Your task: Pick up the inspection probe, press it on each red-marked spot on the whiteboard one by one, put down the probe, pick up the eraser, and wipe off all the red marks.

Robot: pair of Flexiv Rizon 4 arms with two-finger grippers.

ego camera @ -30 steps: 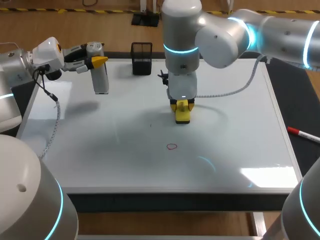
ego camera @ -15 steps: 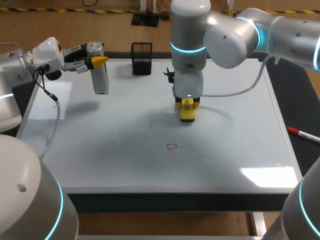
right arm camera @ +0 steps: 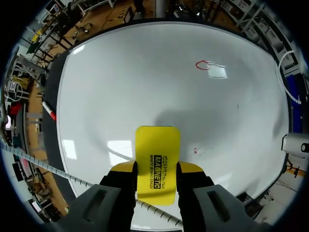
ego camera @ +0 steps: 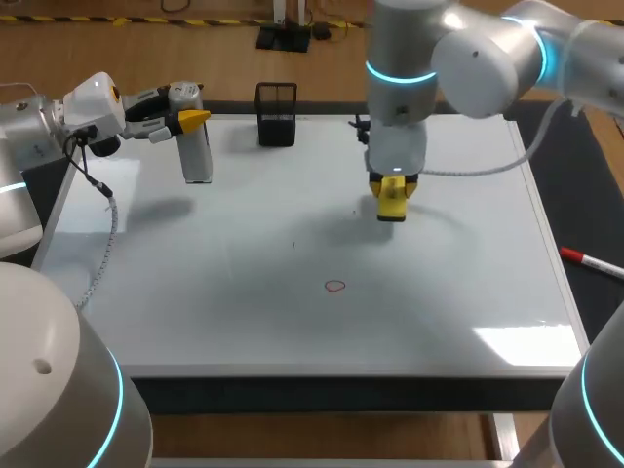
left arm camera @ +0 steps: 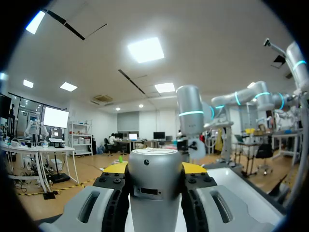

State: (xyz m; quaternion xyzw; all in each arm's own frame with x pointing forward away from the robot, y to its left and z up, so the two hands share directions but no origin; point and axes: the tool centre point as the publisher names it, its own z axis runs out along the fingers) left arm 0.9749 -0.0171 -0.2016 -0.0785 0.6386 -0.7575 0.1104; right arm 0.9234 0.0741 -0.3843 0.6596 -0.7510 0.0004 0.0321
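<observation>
The silver inspection probe (ego camera: 197,146) hangs upright over the whiteboard's (ego camera: 244,331) far left corner, with my left gripper (ego camera: 190,115) shut on its top. In the left wrist view the probe's round cap (left arm camera: 154,174) sits between the left gripper's (left arm camera: 154,169) yellow tips. My right gripper (ego camera: 392,185) is shut on the yellow eraser (ego camera: 392,202), held low over the board right of its middle. A red circle mark (ego camera: 335,287) lies nearer the front. In the right wrist view the eraser (right arm camera: 157,159) fills the right gripper (right arm camera: 157,169); a faint red trace (right arm camera: 195,151) lies beside it and the red circle (right arm camera: 204,65) is well ahead.
A black mesh pen holder (ego camera: 276,114) stands at the board's far edge. A red-capped marker (ego camera: 592,261) lies on the dark table to the right of the board. My right arm's cable (ego camera: 468,171) droops over the far right of the board.
My right arm has carried the eraser to the right and toward the far edge, away from the red circle. The left arm and the probe have kept still.
</observation>
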